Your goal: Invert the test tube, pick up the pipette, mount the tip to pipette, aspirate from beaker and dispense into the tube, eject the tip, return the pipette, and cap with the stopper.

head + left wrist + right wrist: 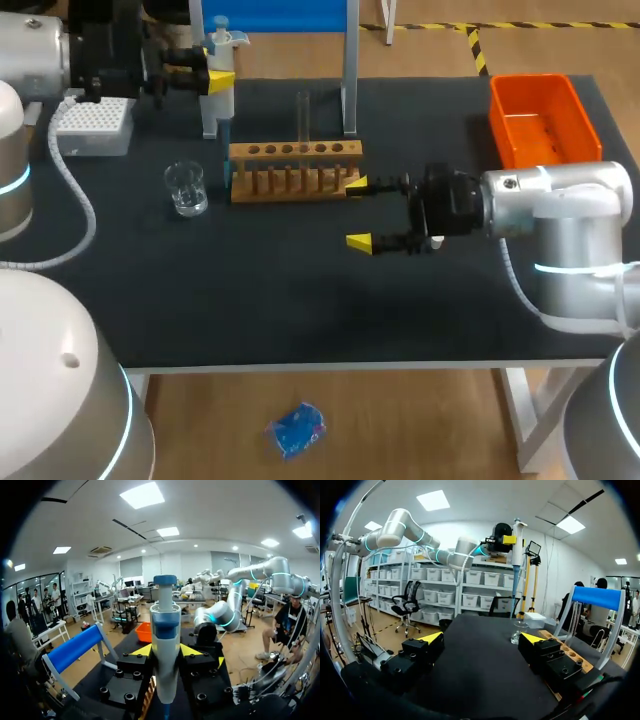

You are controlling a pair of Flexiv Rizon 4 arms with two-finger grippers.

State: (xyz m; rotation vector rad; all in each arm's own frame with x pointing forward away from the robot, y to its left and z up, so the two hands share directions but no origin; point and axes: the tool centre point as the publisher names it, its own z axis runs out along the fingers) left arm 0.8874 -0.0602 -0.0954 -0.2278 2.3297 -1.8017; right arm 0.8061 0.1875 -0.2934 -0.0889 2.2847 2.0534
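rack (295, 172): wood | beaker (186, 188): clear glass | bin (540, 132): glossy plastic

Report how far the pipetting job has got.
Done: the test tube stands upright in the wooden rack, and the left gripper is shut on the pipette.
In hand: the pipette hangs between the tip box and the rack; I cannot tell whether a tip is mounted.
Left: drawing from the beaker, dispensing, ejecting, returning the pipette, capping.
The right gripper is open and empty.
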